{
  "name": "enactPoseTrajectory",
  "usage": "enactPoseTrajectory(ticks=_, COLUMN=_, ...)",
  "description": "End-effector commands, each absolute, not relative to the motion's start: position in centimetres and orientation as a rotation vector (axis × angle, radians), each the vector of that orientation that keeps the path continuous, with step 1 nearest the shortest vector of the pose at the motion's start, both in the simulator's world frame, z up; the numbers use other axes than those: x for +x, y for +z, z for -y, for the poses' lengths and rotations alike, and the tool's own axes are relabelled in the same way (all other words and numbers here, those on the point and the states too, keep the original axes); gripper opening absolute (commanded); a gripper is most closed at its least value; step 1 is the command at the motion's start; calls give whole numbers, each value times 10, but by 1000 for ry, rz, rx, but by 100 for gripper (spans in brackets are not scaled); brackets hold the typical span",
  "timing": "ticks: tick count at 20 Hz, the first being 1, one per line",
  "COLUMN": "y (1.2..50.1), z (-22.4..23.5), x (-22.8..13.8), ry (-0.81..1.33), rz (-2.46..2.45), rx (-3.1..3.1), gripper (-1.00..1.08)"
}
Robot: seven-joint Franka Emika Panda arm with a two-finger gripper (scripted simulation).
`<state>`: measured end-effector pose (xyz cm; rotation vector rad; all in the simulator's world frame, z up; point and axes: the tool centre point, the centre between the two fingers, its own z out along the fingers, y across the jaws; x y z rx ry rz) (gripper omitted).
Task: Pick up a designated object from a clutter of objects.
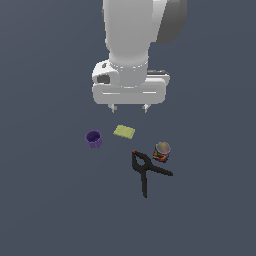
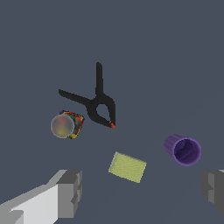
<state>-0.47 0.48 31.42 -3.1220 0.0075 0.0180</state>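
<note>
Gripper fingers spread wide, empty, high above flat yellow-green rectangular pad; small ribbed purple cup upright just beside pad, on the exterior view's left, offset from fingers.

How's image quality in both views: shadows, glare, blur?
Exterior view: flat even light, no cast shadows or glare; cup, pad, clamp and can small but sharp enough. Wrist view: same flat render; the can's top looks soft and hazy; claw fingers are cropped at the frame edge.
</note>
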Motion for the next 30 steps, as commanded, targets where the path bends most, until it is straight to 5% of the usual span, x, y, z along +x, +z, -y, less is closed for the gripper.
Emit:
enactPoseTrajectory(ticks=1, y=314, z=-5, x=-5, ry=18, rz=-8, rx=-3122, gripper=28)
enactPoseTrajectory(ticks=16, y=299, z=25, x=-2, ry=38, rz=-63, rx=-3108, gripper=28)
enactPoseTrajectory(ticks=30, y=168, z=151, x=-34, ry=243, rz=-418, rx=-2963, gripper=28)
